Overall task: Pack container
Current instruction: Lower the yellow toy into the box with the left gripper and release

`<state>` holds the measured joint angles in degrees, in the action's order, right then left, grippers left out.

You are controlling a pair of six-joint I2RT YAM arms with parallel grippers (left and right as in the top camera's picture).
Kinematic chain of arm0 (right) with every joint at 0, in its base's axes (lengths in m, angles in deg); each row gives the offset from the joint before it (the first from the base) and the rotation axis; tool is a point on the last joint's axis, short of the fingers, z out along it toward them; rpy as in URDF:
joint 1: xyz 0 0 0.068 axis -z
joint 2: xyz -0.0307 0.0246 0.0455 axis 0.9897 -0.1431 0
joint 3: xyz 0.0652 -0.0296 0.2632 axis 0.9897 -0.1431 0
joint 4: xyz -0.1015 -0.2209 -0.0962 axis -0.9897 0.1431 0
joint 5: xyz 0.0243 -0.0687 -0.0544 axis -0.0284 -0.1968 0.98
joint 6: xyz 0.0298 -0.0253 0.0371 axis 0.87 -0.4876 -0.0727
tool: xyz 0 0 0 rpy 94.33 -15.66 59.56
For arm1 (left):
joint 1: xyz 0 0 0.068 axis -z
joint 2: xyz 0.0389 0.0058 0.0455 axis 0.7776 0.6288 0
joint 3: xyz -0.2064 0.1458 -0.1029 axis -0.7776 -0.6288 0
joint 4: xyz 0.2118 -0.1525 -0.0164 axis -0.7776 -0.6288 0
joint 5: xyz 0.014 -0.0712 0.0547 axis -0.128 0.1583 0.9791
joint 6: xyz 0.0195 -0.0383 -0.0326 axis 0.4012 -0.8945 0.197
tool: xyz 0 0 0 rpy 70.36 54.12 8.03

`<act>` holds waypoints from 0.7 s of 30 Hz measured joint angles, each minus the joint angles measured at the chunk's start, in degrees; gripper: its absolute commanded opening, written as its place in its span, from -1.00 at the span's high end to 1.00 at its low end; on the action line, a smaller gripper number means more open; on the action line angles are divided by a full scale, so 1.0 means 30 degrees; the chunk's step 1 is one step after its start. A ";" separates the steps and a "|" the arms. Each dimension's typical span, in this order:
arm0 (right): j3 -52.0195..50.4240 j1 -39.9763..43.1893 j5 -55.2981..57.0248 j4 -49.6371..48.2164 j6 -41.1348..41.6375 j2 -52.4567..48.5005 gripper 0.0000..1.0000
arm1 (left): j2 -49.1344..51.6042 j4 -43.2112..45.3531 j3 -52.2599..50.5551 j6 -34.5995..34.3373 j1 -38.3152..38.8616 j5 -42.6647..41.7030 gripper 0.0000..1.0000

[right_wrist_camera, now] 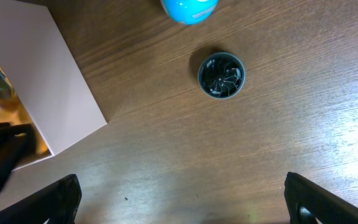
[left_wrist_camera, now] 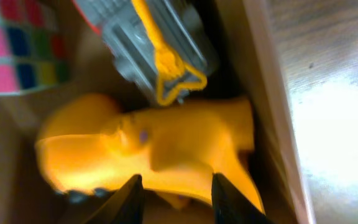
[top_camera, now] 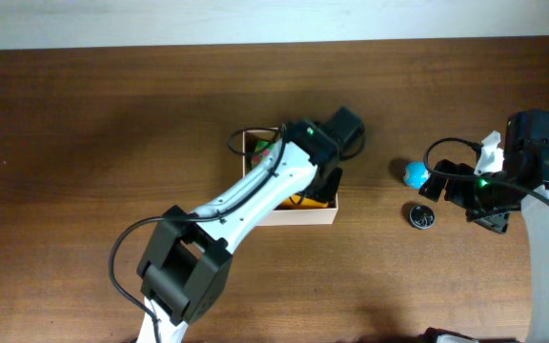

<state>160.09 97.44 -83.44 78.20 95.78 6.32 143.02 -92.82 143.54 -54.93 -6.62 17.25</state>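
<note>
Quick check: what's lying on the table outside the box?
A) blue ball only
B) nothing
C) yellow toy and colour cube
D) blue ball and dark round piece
D: the blue ball and the dark round piece both lie on the table, to the right of the container in the overhead view.

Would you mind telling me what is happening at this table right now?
The left gripper is down inside the container, its fingers on either side of a yellow toy that lies beside a colourful cube and a grey toy. Whether it grips the yellow toy is unclear. The right gripper hangs open above the table, near a blue ball and a small dark round object, both outside the container.
</note>
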 measured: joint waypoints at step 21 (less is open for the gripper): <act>0.0000 0.0000 -0.0015 -0.0284 -0.0022 0.0000 -0.97 | -0.1049 -0.1209 0.1902 -0.0262 -0.0459 -0.0284 -0.70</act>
<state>160.09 97.44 -83.48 77.34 95.72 6.32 139.88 -96.45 149.25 -55.71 -7.99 16.40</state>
